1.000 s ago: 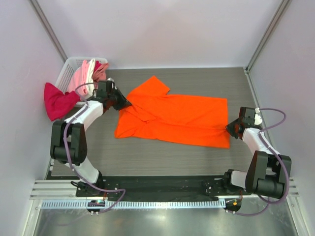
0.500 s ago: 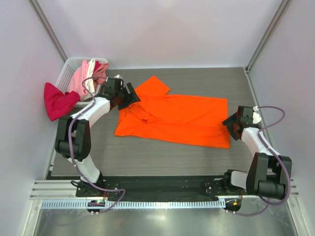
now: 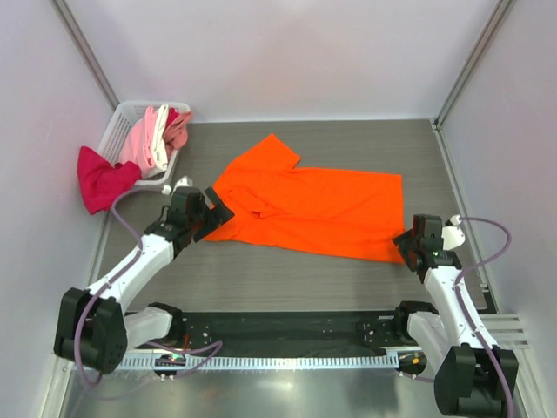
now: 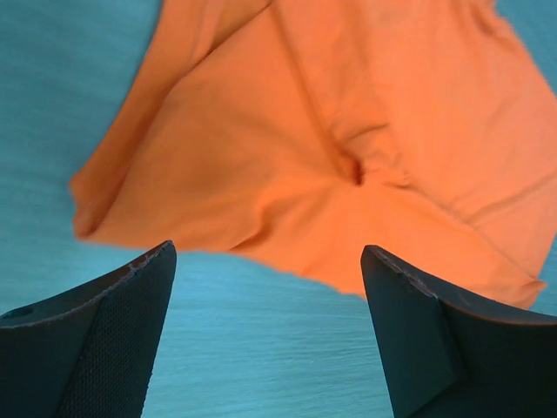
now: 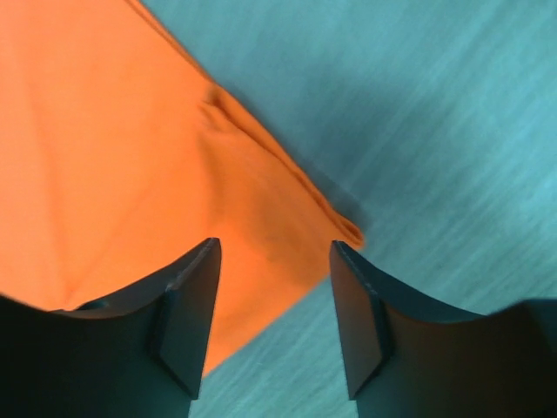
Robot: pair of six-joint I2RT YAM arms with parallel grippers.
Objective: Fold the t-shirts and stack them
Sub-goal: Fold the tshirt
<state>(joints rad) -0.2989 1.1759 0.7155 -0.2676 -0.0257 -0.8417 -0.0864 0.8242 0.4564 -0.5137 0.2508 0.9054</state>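
A bright orange t-shirt (image 3: 313,209) lies spread out across the middle of the grey table, wrinkled near its left end. My left gripper (image 3: 218,218) stands open just off the shirt's near-left corner; in the left wrist view the left gripper (image 4: 268,252) has bare table between its fingers and the orange t-shirt (image 4: 348,113) beyond. My right gripper (image 3: 407,244) is open over the near-right corner. In the right wrist view the right gripper (image 5: 274,246) hovers above the edge of the orange t-shirt (image 5: 104,131), gripping nothing.
A white mesh basket (image 3: 117,131) stands at the far left corner with pink and white t-shirts (image 3: 157,135) bunched in it. A magenta-red t-shirt (image 3: 100,178) hangs over its near side. Grey walls close in the table on three sides.
Both grippers opened, let go of the orange t-shirt and drew back toward the near edge. The shirt's left end now lies flatter on the table.
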